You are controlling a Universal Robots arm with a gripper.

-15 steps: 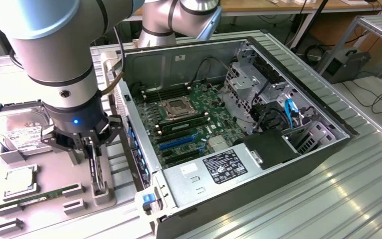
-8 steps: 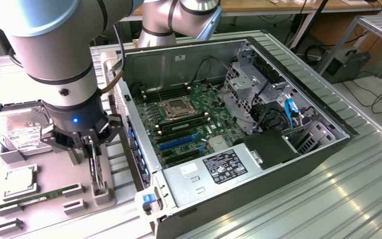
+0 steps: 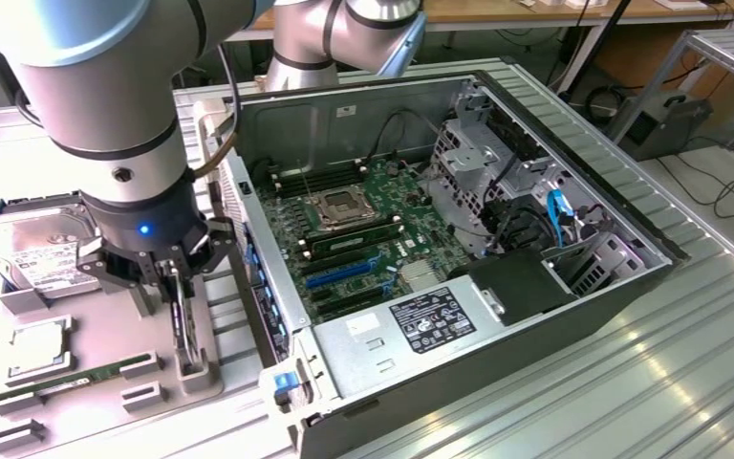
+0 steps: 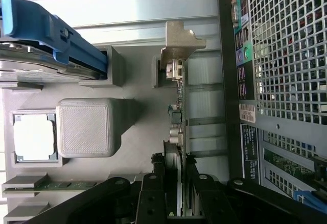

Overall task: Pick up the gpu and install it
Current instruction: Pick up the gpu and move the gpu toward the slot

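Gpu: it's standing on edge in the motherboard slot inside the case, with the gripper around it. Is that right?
Not quite. The gpu stands on edge in the gray holder tray outside the case, beside its wall, not in the motherboard slot. The exterior view shows this. The gripper is indeed around it.

Looks like a robotics lab or workshop for computer assembly. Shows in the robot arm [image 3: 106,86] over a ribbed metal table [image 3: 622,382], an opened computer case [image 3: 341,120] with bare motherboard [image 3: 399,191], grey fixtures [image 3: 138,394] holding loose parts such as a hard drive [image 3: 35,251], and cables [image 3: 730,191] trailing on the floor near a wooden bench [image 3: 520,13].
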